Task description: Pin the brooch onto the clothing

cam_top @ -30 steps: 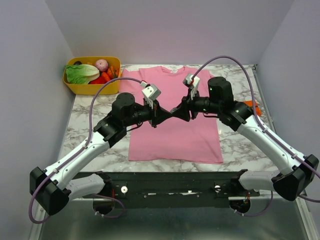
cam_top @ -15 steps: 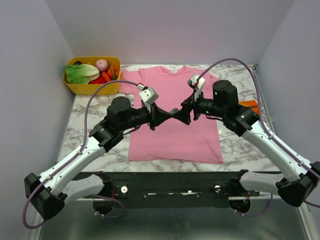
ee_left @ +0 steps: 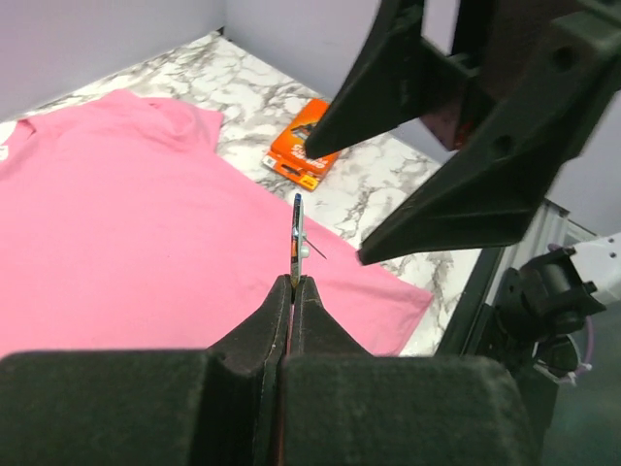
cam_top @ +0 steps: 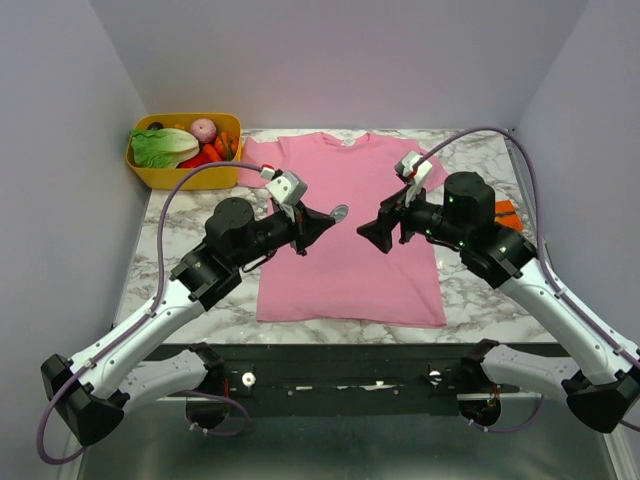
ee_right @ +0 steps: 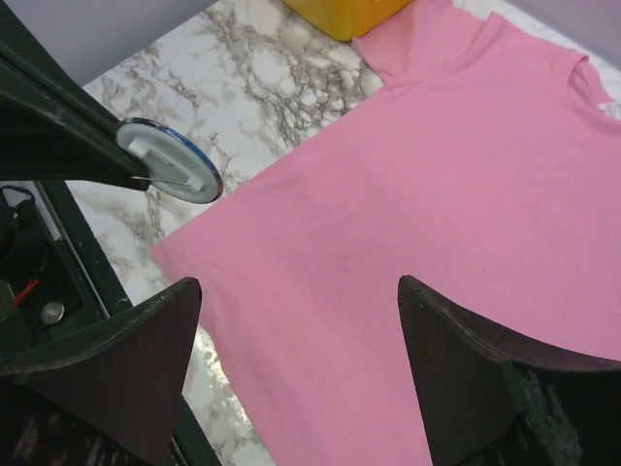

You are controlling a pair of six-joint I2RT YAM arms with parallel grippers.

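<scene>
The bench (cam_top: pixel 462 298) carries the shirt (cam_top: pixel 350 260) flat, nothing pinned to it, so you have the whole pinning left. Your left tool (cam_top: pixel 328 218) is clamped tight on the brooch (cam_top: pixel 340 211), held in the air over the shirt's chest; your right tool (cam_top: pixel 375 232) faces it close by, jaws wide, empty. The top view gives a mere speck; the left wrist view shows it edge-on, pin (ee_left: pixel 314 250) standing off, and the right wrist its pale back.

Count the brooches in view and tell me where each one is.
1. The brooch is pinched at its edge in the shut left hand, held above the pink T-shirt and facing the open right hand. Others could be hidden, but none shows.
</scene>
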